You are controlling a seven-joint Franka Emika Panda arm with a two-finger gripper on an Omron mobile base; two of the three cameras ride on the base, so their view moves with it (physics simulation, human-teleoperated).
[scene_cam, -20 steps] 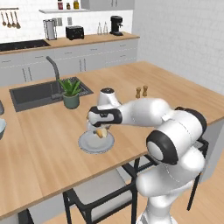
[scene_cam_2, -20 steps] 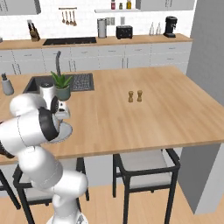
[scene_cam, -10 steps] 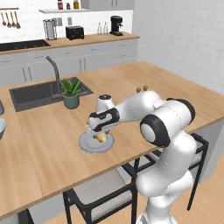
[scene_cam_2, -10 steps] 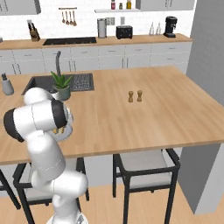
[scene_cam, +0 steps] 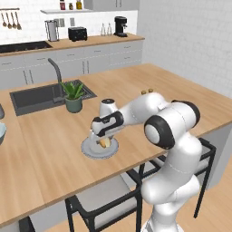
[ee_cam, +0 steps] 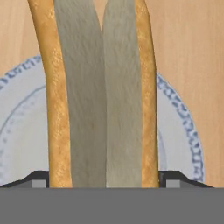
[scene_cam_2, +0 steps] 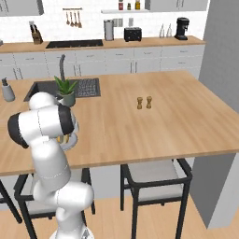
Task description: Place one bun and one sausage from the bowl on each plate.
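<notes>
A golden-tan bun [ee_cam: 98,87] with pale sides stands between my gripper's [ee_cam: 105,181] two fingertips [ee_cam: 37,179], which press against its flanks. Just beneath it lies a light-grey plate [ee_cam: 183,127]. In the left base view the gripper [scene_cam: 100,138] reaches down over the plate [scene_cam: 90,150] near the counter's front edge, and the bun [scene_cam: 105,142] sits at the plate's middle. From the right base view my arm hides most of the plate [scene_cam_2: 71,143]. The sausage is out of view.
A potted plant [scene_cam: 73,96] and a sink [scene_cam: 36,96] lie behind the plate. Salt and pepper shakers [scene_cam_2: 144,102] stand mid-counter to the right. A pale bowl's rim [scene_cam: 2,131] shows at the far left. Chairs [scene_cam_2: 154,175] stand under the counter's front edge.
The hand has sunk a little toward the plate with the bun in it, and the elbow has swung round. The jaws have kept the same width.
</notes>
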